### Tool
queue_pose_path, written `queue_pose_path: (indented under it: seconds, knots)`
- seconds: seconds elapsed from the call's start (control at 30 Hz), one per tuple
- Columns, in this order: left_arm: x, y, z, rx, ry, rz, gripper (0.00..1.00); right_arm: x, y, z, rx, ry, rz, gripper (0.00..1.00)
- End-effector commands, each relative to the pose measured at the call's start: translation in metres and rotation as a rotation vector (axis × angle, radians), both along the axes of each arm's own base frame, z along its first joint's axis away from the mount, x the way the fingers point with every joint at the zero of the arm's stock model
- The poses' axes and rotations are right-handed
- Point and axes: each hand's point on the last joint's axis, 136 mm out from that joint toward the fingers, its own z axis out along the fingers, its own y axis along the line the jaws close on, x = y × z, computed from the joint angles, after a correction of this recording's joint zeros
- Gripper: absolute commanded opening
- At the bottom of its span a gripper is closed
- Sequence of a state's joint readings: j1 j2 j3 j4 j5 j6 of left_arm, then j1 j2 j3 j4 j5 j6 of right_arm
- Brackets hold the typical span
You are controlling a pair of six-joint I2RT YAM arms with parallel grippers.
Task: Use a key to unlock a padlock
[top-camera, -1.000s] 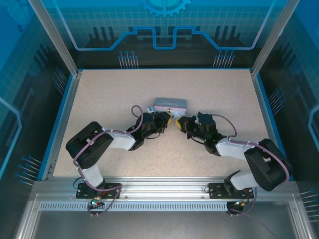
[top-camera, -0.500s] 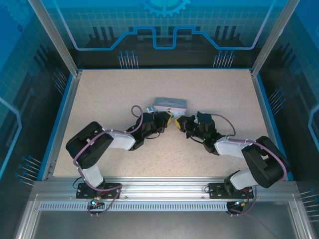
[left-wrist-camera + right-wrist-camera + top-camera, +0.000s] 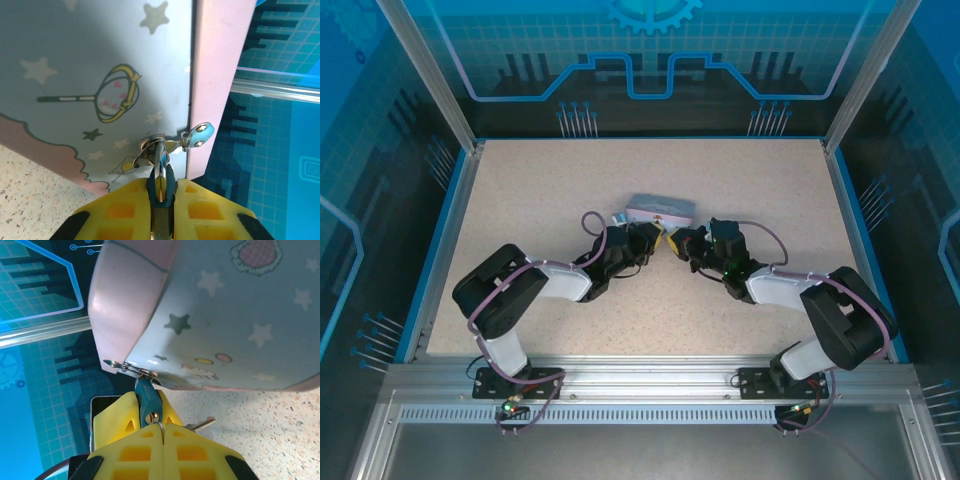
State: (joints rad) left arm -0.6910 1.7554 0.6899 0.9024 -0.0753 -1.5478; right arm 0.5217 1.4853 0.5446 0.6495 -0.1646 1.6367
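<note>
The padlock (image 3: 161, 186) is a small teal block. Its silver shackle (image 3: 160, 159) passes through the hasp of a pale blue, star-printed tin (image 3: 100, 60). My left gripper (image 3: 161, 192) is shut on the padlock's body. In the right wrist view the padlock (image 3: 148, 401) sits between the left gripper's yellow fingers (image 3: 119, 412), brass keyhole facing me. My right gripper (image 3: 162, 429) is shut on a thin key (image 3: 160, 426) whose tip sits at that keyhole. In the top view both grippers, left (image 3: 658, 241) and right (image 3: 681, 243), meet nose to nose just in front of the tin (image 3: 660, 209).
A second key blade (image 3: 201, 423) sticks out sideways beside my right fingers, above the speckled table (image 3: 270, 430). The tin's pink lid rim runs above the hasp. Blue enclosure walls (image 3: 650, 60) ring the table.
My right arm has pushed a little left and forward toward the left gripper. The tin has shifted slightly left. The left arm has stayed put.
</note>
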Motion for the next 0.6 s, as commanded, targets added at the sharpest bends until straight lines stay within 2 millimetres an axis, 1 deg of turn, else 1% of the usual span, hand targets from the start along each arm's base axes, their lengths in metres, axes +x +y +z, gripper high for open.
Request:
queue_pose_path:
  seconds: [0.0,0.1,0.17,0.23,0.37,0.5,0.57]
  knots:
    - [-0.012,-0.018,0.012,-0.061,-0.021,-0.074,0.0,0.005,0.006,0.0,-0.014,-0.032,0.027,0.0]
    - [-0.012,-0.017,0.015,-0.062,-0.024,-0.075,0.0,0.008,0.003,-0.01,-0.035,-0.013,0.015,0.0]
    - [-0.014,-0.02,0.017,-0.067,-0.025,-0.081,0.0,0.012,0.007,-0.011,-0.023,-0.016,0.022,0.0]
    - [-0.015,-0.021,0.017,-0.069,-0.023,-0.087,0.0,0.017,0.013,-0.007,-0.008,-0.03,0.039,0.0]
    - [-0.019,-0.023,0.013,-0.075,-0.009,-0.094,0.0,0.023,0.022,0.0,-0.008,-0.059,0.08,0.0]
    - [-0.022,-0.018,0.012,-0.091,-0.002,-0.08,0.0,0.021,0.011,-0.01,-0.045,-0.042,0.069,0.0]
    - [-0.022,-0.023,0.013,-0.085,-0.004,-0.097,0.0,0.023,0.016,-0.009,-0.052,-0.046,0.08,0.0]
